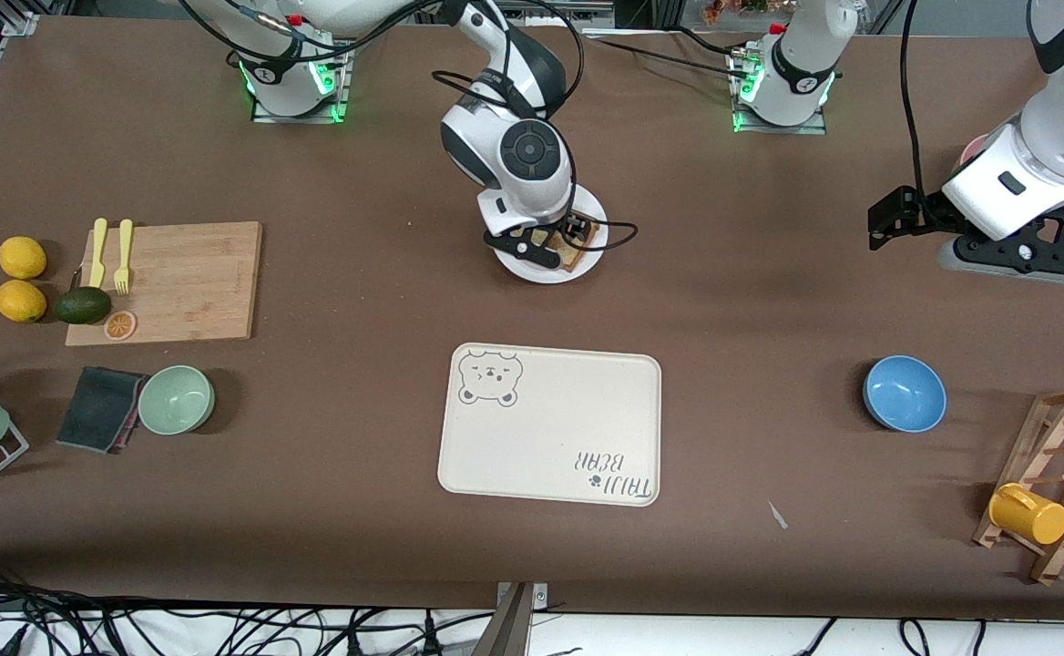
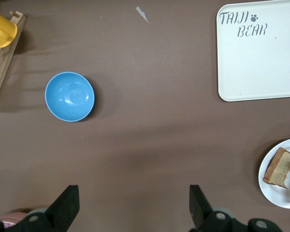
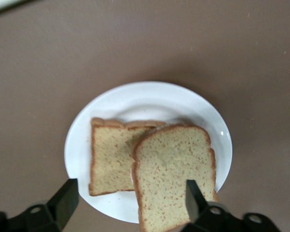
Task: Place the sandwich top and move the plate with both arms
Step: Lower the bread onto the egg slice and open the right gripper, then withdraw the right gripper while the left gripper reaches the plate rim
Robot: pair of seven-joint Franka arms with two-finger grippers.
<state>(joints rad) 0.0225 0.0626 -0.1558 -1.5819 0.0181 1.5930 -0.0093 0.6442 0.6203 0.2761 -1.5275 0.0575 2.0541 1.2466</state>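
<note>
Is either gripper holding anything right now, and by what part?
Nothing is held. The right gripper is open over the sandwich top on the plate; the left gripper waits open.

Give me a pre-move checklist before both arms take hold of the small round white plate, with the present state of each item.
1. Speckled bread sandwich top on the small round white plate: ok, though it sits askew, only partly over the slice under it.
2. Right gripper let go of the bread: ok, fingers apart, one finger close to the top slice's edge.
3. Left gripper ready: ok, open, waiting over bare table toward the left arm's end.
4. Left gripper at the plate rim: not ok, well away from the plate.
5. Cream rectangular bear tray free: ok, nothing on it.
6. Blue bowl out of the way: ok, apart from plate and tray.
</note>
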